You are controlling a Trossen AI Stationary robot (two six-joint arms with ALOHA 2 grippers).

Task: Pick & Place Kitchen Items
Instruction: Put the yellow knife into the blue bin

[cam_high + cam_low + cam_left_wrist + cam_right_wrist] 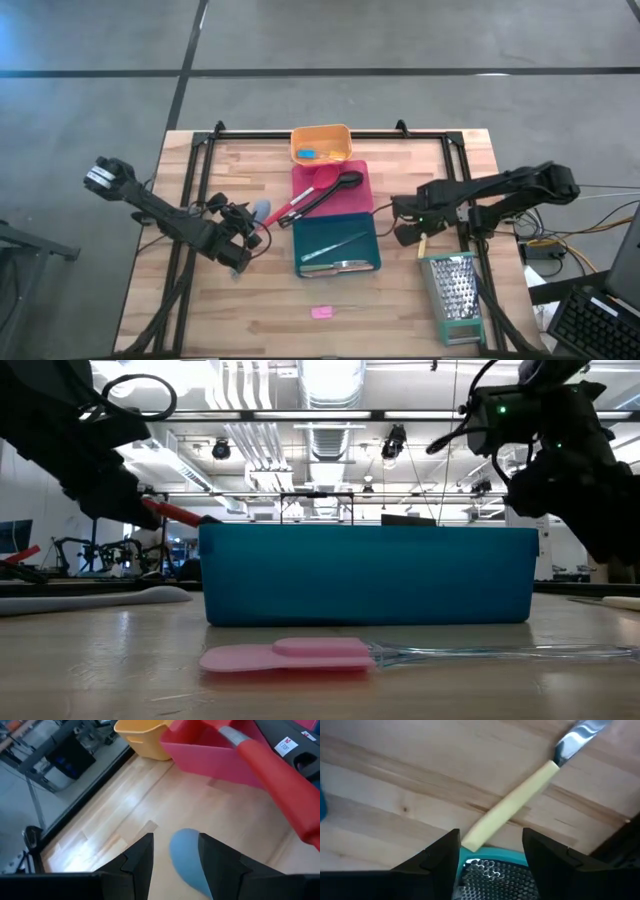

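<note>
Right tool (490, 852), its 2 dark fingers spread wide, hovers above the yellow-handled metal knife (512, 805) lying flat on the wooden table (200, 180) beside the tall metal box grater (455, 295), so it should, I judge, straddle the handle squarely before closing.

Two dark jointed arms, the left arm (150, 205) white-marked at its elbow, carry black cabling.

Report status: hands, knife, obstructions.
Right hand open above yellow-handled knife, nothing held. Left hand open over grey spoon. Box grater close beside knife.
</note>
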